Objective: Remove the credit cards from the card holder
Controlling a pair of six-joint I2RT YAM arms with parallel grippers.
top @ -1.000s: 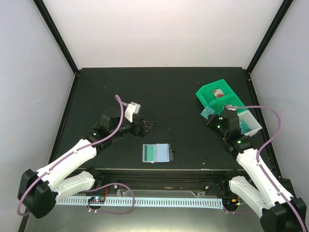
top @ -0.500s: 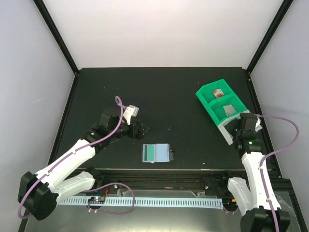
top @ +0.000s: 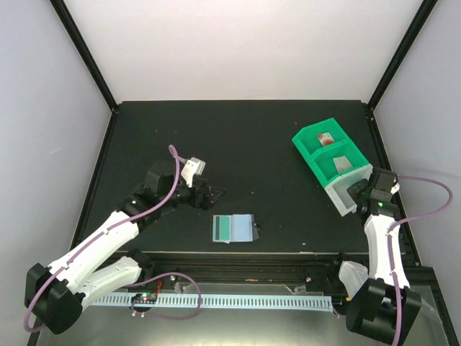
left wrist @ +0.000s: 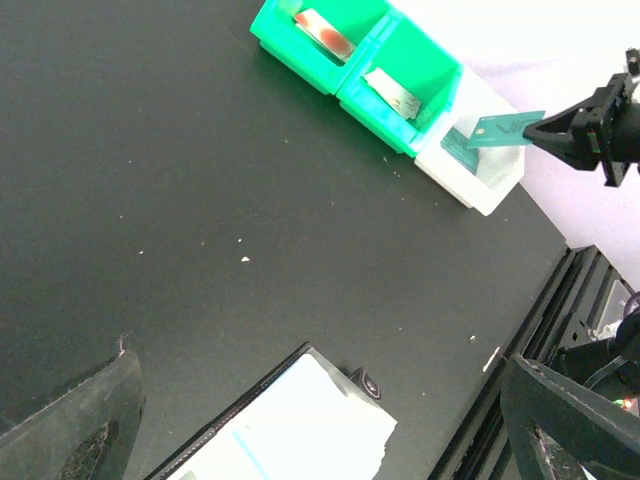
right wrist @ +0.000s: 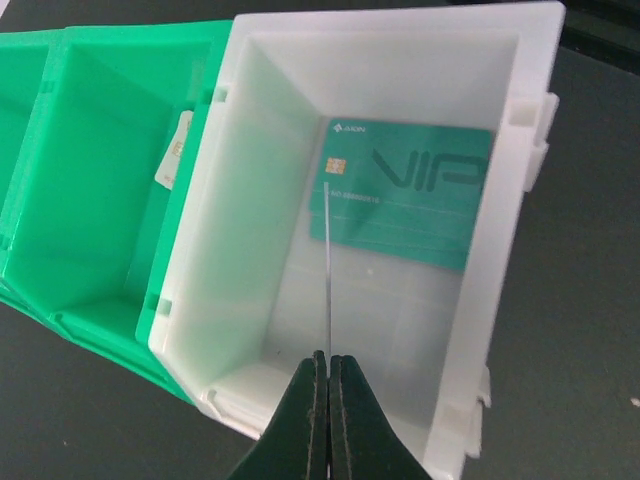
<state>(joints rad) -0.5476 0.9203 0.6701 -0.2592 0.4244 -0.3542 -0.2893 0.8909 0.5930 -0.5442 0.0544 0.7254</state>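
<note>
On the black surface point(top: 252, 137), far right, stand two joined green bins point(top: 323, 149); a clear white bin point(top: 338, 196) touches their near end.

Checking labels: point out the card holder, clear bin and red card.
card holder point(top: 243, 228), top view, pale inside flap.
clear bin point(right wrist: 400, 20), right wrist view, far rim.
red card point(left wrist: 322, 33), left wrist view, its middle.

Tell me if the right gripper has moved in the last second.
Yes. The right gripper, shut on a teal card, swung rightward and nearer in the top view, from the green bins' left side to the clear bin.
</note>
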